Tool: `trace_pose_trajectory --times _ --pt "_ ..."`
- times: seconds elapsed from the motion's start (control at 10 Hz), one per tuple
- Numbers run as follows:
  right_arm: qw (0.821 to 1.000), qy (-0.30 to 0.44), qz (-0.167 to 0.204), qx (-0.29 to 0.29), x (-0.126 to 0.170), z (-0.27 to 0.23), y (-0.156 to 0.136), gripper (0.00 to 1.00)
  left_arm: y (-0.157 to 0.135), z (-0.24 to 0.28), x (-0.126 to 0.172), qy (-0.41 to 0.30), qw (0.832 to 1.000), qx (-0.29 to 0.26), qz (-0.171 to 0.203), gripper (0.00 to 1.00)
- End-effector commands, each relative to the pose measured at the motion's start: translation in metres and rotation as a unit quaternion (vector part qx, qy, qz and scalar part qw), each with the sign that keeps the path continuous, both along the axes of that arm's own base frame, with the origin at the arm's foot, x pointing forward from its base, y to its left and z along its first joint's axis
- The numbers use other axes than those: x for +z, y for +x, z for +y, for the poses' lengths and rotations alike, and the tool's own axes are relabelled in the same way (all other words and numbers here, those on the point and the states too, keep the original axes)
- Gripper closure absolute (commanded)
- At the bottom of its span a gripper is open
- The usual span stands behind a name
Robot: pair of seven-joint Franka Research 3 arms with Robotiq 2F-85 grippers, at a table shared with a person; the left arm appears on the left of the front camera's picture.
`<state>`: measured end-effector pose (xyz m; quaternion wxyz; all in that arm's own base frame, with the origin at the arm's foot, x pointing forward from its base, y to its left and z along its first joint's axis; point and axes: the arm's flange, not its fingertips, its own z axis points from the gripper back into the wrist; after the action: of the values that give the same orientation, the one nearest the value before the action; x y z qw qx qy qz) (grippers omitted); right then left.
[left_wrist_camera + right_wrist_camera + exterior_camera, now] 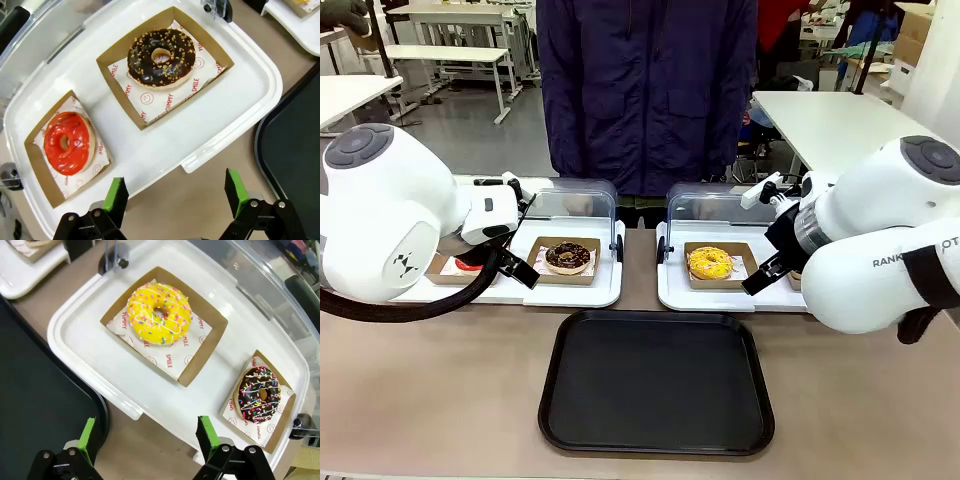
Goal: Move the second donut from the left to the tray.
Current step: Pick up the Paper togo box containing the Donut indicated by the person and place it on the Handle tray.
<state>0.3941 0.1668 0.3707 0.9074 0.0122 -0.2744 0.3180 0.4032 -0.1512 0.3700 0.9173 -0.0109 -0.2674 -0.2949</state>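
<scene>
- left wrist view shows the crumb-topped chocolate donut [161, 59] sitting in its cardboard tray [113, 80] on the white display tray [220, 105], untouched.
- likely risks: a hard pinch could crush the ring or smear the glaze, and catching the cardboard wall could tip it.
- the red donut [66, 143] lies near and could be taken by mistake.
- the left end effector [175, 192] is spread wide and holds nothing, hovering over the tabletop [200, 200] at the display tray's rim.
- the right end effector [147, 432] also gapes, with nothing in it.
- the black tray [656, 383] waits nearby.
</scene>
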Motion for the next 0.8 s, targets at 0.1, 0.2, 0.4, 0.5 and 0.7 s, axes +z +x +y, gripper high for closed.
trace_pose_trajectory --times 0.1,0.2,0.4,0.5,0.7 --pt "1.0 0.0 0.0 0.0 0.0 0.0 0.0 0.0 0.0 0.0 0.0001 0.0 1.0 0.0 0.0 0.0" --pt "1.0 0.0 0.0 0.0 0.0 0.0 0.0 0.0 0.0 0.0 0.0001 0.0 1.0 0.0 0.0 0.0" --pt "1.0 0.0 0.0 0.0 0.0 0.0 0.0 0.0 0.0 0.0 0.0001 0.0 1.0 0.0 0.0 0.0" --pt "1.0 0.0 0.0 0.0 0.0 0.0 0.0 0.0 0.0 0.0 0.0001 0.0 1.0 0.0 0.0 0.0" --pt "1.0 0.0 0.0 0.0 0.0 0.0 0.0 0.0 0.0 0.0 0.0001 0.0 1.0 0.0 0.0 0.0"
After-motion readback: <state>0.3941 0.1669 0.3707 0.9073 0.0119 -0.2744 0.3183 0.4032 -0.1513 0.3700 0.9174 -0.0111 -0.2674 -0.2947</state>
